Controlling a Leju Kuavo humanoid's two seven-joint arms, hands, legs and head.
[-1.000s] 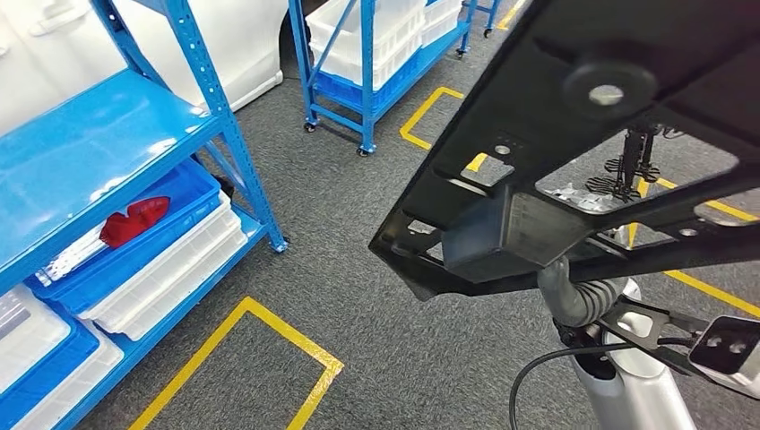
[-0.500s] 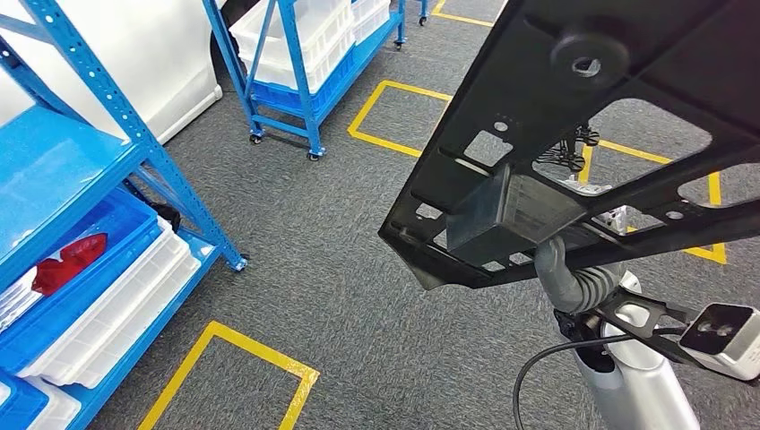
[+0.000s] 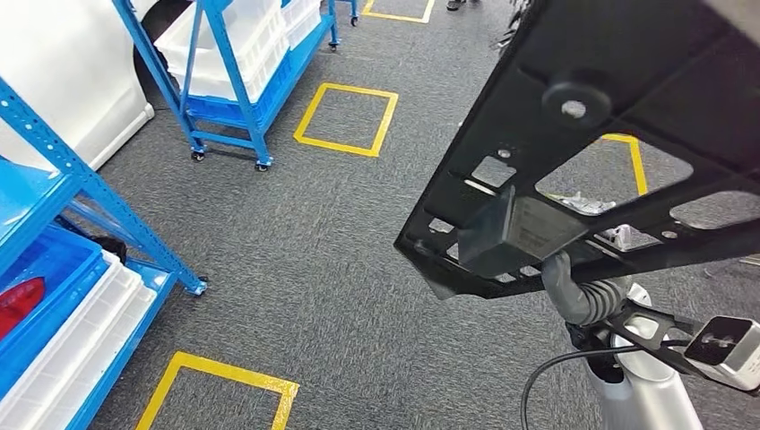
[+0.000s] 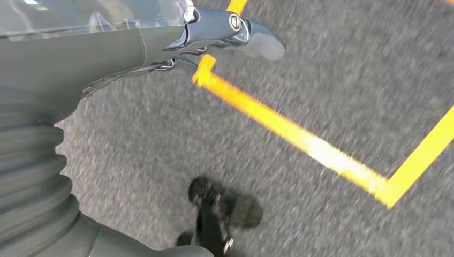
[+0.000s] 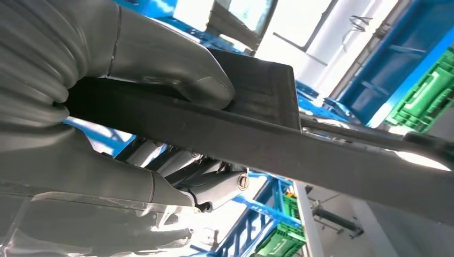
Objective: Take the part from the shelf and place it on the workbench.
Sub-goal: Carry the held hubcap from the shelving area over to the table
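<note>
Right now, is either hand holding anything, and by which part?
The right hand grips the black part by its edge, thumb on one face and fingers beneath. The left hand holds nothing.

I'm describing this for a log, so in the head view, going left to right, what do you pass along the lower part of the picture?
White bins on the blue shelf → yellow floor square → bare grey carpet → black part, gripped from below by the right hand → wrist camera.
</note>
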